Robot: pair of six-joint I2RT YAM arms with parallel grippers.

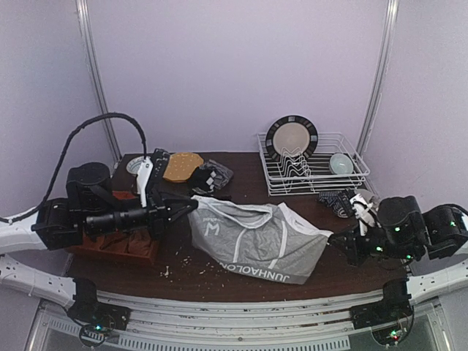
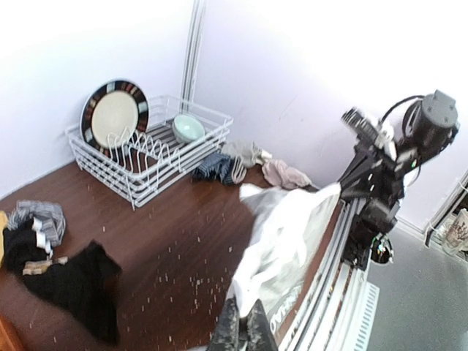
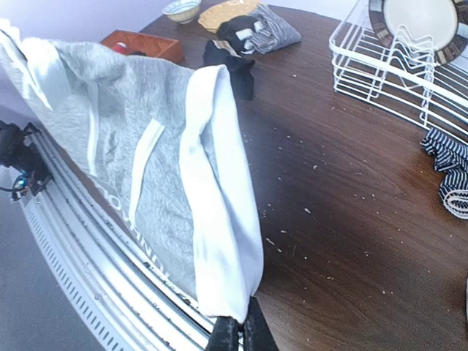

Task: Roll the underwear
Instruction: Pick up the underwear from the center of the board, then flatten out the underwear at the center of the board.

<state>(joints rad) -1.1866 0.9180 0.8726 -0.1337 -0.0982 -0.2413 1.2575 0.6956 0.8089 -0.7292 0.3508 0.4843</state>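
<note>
Our left fingers (image 2: 225,335) are closed tight on one end of the light grey cotton underwear with white trim and white lettering (image 1: 256,241). Our right fingers (image 3: 223,338) are pinched shut on its white edge at the other end. In the top view the left grip sits at the garment's 9 o'clock and the right grip at its 3 o'clock. The cloth hangs opened out between them over the 6 o'clock part of the dark brown wooden surface (image 1: 248,186). We cannot tell whether its lower edge touches the wood.

We judge the rolling of this piece not yet begun: it is spread wide, with no fold or coil in it. It would first have to be laid flat, then turned over itself from one end.

Out toward 11 o'clock lie the black cloth underwear (image 2: 73,285) in a loose heap and a flat tan-brown mat or plate. Neither looks rolled to us, though the heap is too bunched to be sure.

The dark-and-white striped sock (image 1: 336,201) lies at 2 o'clock beside the white wire dish rack (image 1: 314,179). So most of the job seems left.
</note>
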